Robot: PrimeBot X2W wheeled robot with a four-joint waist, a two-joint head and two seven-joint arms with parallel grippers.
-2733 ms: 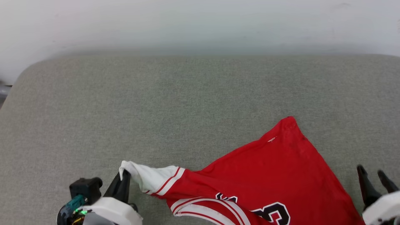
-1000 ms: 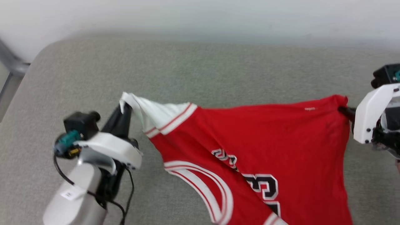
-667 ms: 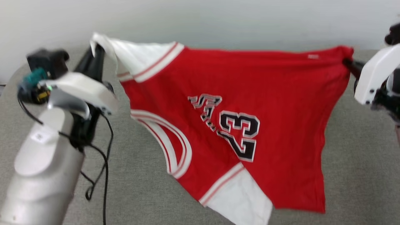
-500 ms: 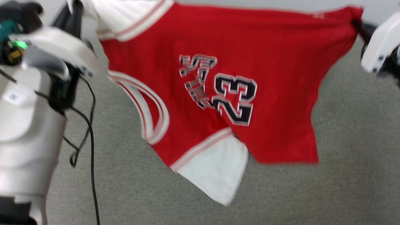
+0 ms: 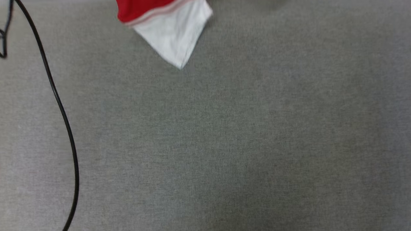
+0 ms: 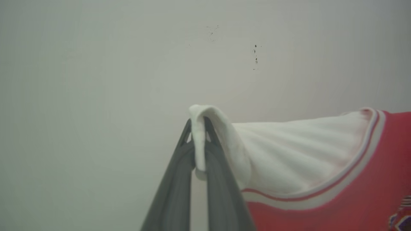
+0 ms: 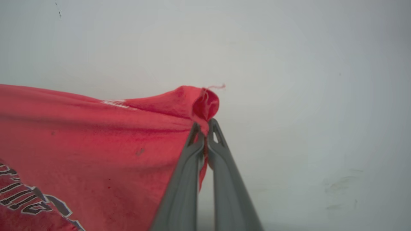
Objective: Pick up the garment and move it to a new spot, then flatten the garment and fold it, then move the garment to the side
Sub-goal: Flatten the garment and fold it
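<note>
My left fingers (image 6: pixel 210 147) are pressed together, pinching the shirt (image 7: pixel 96 144) by the hem of its white upper sleeve (image 6: pixel 289 150). A fold of that white cloth curls over the tips. My right fingers (image 7: pixel 197 144) are pressed together too, pinching a bunched red corner of the shirt, w/ a loose thread (image 7: pixel 216 86) sticking out just above the tips. The shirt hangs in the air from both grips, its top edge pulled taut away from each, w/ a pale wall (image 6: pixel 96 64) behind in both wrist views. Black white-outlined lettering (image 7: pixel 25 199) shows at the bottom left of the right wrist view, partly cut off. In the head view the lower sleeve (image 5: pixel 173 35), white w/ red-striped trim, hangs point-down at the top edge over the grey cloth surface (image 5: pixel 224 144); can't tell if its tip touches. A black cable (image 5: pixel 64 122) curves down the left side over the surface.
</note>
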